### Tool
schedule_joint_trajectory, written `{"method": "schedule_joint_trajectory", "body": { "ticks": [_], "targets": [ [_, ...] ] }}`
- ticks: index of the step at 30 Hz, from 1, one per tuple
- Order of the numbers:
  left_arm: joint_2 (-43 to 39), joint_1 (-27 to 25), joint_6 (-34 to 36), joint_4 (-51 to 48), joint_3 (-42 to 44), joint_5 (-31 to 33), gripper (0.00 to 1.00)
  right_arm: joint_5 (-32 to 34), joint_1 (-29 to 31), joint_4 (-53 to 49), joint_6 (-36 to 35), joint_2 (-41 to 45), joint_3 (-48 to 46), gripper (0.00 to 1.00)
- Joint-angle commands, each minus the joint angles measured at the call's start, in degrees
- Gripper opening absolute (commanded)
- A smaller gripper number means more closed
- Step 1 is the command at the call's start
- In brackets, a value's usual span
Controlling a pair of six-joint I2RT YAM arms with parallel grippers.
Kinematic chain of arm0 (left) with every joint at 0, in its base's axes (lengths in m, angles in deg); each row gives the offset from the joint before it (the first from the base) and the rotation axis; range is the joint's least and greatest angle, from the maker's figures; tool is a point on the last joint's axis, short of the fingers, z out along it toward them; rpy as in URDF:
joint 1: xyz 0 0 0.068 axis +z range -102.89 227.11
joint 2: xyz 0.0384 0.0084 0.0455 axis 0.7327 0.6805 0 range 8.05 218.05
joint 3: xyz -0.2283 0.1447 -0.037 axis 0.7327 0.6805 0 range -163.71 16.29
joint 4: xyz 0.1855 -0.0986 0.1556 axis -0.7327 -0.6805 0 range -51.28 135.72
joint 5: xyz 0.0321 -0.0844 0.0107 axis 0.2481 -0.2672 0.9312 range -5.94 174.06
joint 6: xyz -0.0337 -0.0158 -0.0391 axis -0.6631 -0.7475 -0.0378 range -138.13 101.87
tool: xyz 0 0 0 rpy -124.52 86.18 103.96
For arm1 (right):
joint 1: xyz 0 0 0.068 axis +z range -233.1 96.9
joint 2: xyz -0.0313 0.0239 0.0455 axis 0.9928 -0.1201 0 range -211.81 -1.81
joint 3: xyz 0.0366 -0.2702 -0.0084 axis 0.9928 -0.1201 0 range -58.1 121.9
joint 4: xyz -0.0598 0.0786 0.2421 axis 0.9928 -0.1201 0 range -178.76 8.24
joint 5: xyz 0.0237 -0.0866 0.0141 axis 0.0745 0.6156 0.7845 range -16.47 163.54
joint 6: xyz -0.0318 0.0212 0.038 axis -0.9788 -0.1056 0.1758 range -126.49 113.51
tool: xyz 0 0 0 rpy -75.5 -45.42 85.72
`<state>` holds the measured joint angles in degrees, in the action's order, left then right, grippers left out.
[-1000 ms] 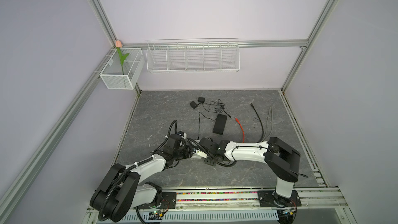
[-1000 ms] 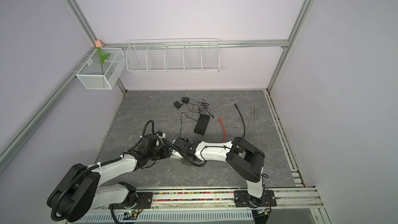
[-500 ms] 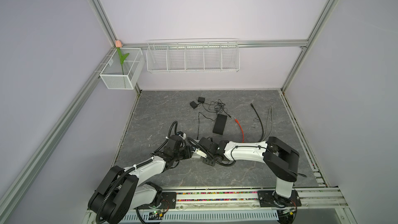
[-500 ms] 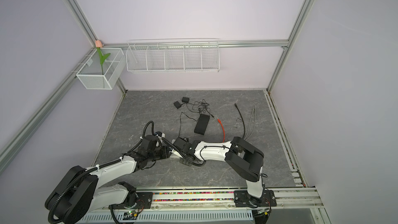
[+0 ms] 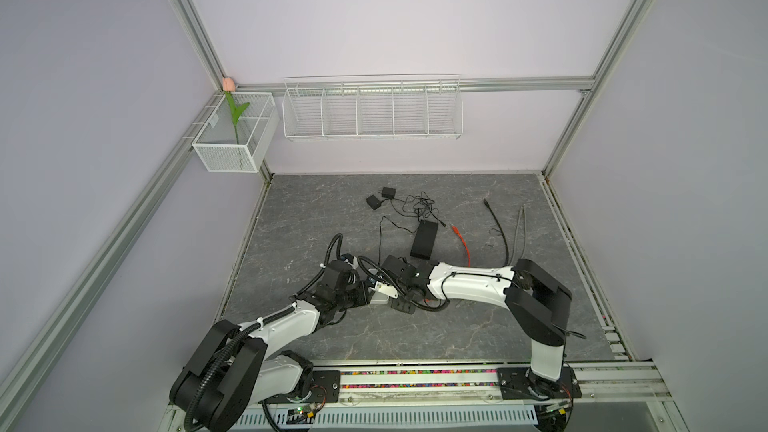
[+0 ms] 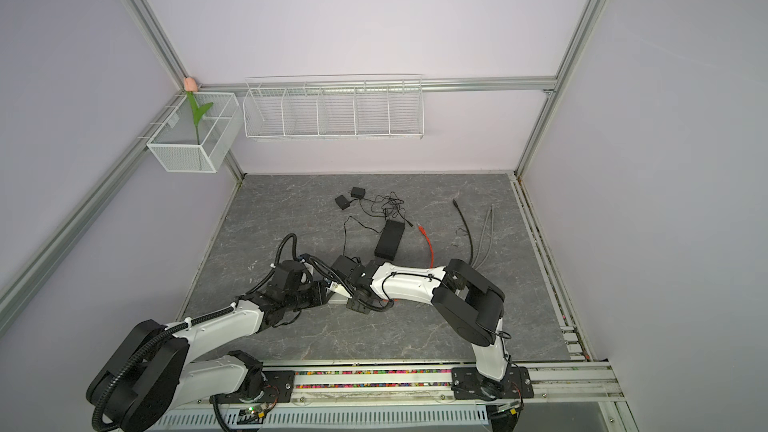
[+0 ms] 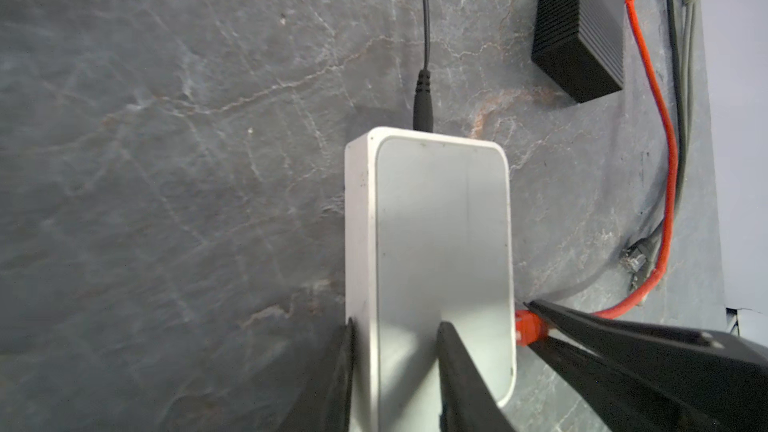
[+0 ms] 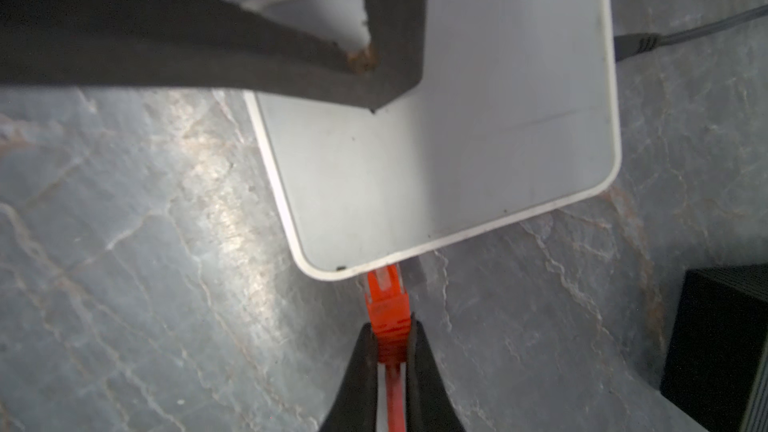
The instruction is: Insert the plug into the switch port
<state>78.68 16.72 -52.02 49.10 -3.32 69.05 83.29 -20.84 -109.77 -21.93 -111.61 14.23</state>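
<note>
Two steps done, one left, by the look of it. Grasps the white switch with the left hand: one finger against its narrow side, the other across its broad face. Lies in the near middle of the bench, between the two arms. Pinches the orange plug by its boot with the right hand, clenched tight on it. Touches the right side of the switch, close to the left hand; clear tip partly hidden under the edge of the housing. Judged as at the port mouth or partly in; cannot tell whether fully seated, port itself not visible. Probably left to do: push straight in until the latch catches, then release both hands. Already plugged in at the far end: black power lead.
</note>
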Motion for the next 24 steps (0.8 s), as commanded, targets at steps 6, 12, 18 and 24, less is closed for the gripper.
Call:
{"method": "schedule_joint_trajectory", "body": {
  "ticks": [6,12,18,24],
  "targets": [
    [3.2,-4.0,2.0,-1.3,0.4,-11.7,0.31,-12.9,2.7,34.3,-3.4,2.8,-3.7,0.07],
    [3.8,-4.1,2.2,-0.5,1.0,-13.5,0.31,-16.6,0.7,43.7,-2.6,5.2,-9.1,0.07],
    [4.5,-4.9,2.1,-0.6,0.7,-13.5,0.30,-16.6,0.5,44.6,-1.9,5.4,-7.9,0.07],
    [2.8,-6.1,1.5,-1.6,1.2,-12.3,0.30,-7.4,0.6,42.5,2.7,2.4,-5.1,0.07]
  ]
}}
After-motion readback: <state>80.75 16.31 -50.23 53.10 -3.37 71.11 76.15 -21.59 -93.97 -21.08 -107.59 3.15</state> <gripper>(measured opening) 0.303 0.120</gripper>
